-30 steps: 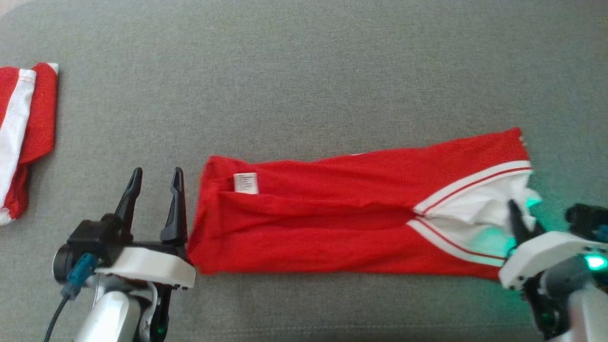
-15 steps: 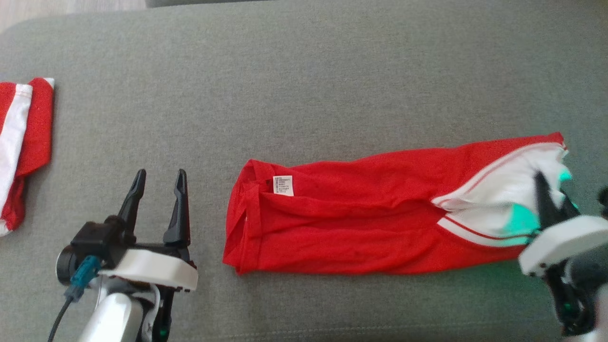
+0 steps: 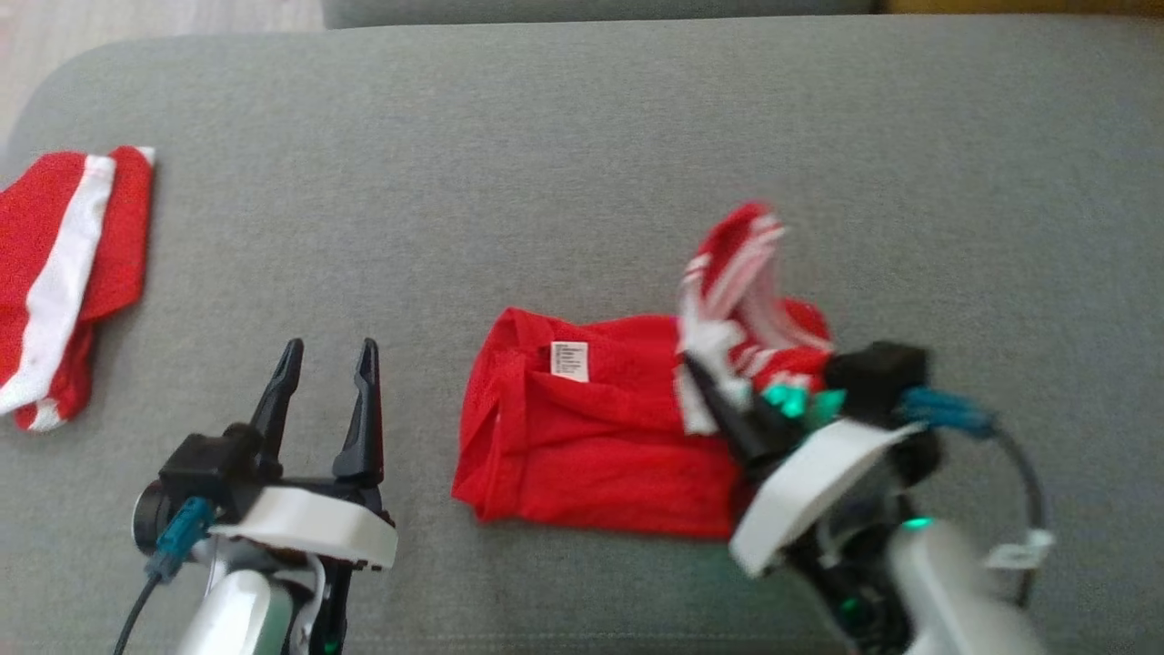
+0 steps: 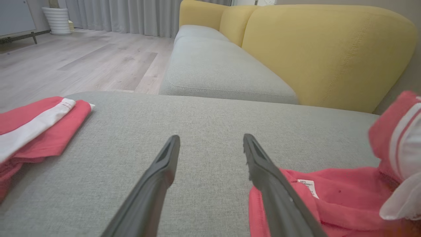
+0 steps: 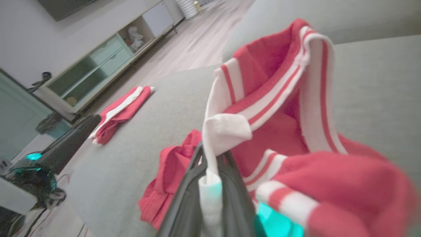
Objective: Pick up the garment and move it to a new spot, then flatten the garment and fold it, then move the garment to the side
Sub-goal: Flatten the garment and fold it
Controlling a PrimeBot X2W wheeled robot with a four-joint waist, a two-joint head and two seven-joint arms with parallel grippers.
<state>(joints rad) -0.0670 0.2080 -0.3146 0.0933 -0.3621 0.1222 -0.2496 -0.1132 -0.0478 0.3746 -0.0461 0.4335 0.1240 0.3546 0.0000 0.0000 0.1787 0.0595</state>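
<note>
The garment (image 3: pixel 591 437) is red with white stripes and a small white label, and it lies on the grey cushion (image 3: pixel 582 136). My right gripper (image 3: pixel 705 382) is shut on its white-striped end. That end is lifted and doubled back leftward over the red part. In the right wrist view the white cloth is pinched between the fingers of the right gripper (image 5: pixel 213 154), and the striped garment (image 5: pixel 279 98) bunches up above them. My left gripper (image 3: pixel 327 364) stands open and holds nothing, just left of the garment's label end. In the left wrist view the left gripper (image 4: pixel 210 144) points across the cushion, with the garment (image 4: pixel 345 197) at its right.
A second folded red and white garment (image 3: pixel 64 282) lies at the cushion's far left. Beyond the cushion's rounded left edge is wooden floor (image 4: pixel 65 62). A yellow backrest (image 4: pixel 329 49) and another grey seat (image 4: pixel 217 69) stand behind.
The right gripper has swung left and up with the striped end, doubling the stretched-out garment over itself. The left gripper stayed open in place. The camera view shifted.
</note>
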